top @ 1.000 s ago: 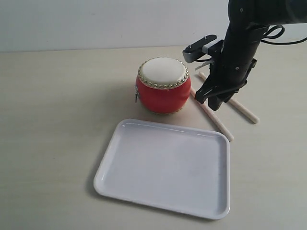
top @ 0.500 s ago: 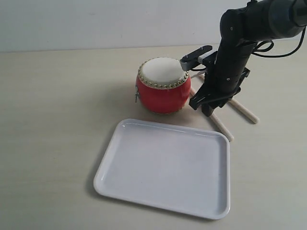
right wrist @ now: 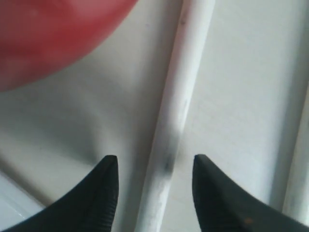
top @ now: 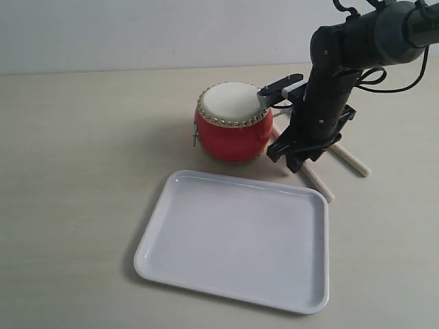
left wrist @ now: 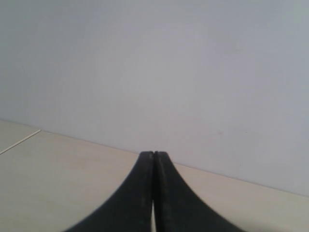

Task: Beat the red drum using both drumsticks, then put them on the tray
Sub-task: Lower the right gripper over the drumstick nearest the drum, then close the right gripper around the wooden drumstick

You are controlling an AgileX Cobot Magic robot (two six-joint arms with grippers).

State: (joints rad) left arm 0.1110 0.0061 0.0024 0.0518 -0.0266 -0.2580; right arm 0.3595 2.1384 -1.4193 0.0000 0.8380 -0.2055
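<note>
The red drum [top: 233,123] with its cream skin stands upright behind the white tray [top: 233,240]. Two pale drumsticks lie on the table right of the drum: the nearer drumstick [top: 317,184] runs toward the tray's corner, the farther drumstick [top: 351,162] lies behind it. My right gripper [top: 293,159] is open and low over the nearer drumstick [right wrist: 176,121], one finger on each side of it without touching; the drum's red wall [right wrist: 53,34] is close beside. The second stick's edge [right wrist: 299,159] shows too. My left gripper [left wrist: 153,153] is shut on nothing, facing a wall, out of the exterior view.
The tray's far right corner [top: 317,195] sits just in front of the nearer drumstick's end. The right arm [top: 336,75] leans over both sticks and hides their far parts. A pale wall [top: 137,34] bounds the table behind.
My right gripper has dropped lower and shifted slightly left toward the drum, coming down around the nearer drumstick. Drum, tray and sticks have not moved.
</note>
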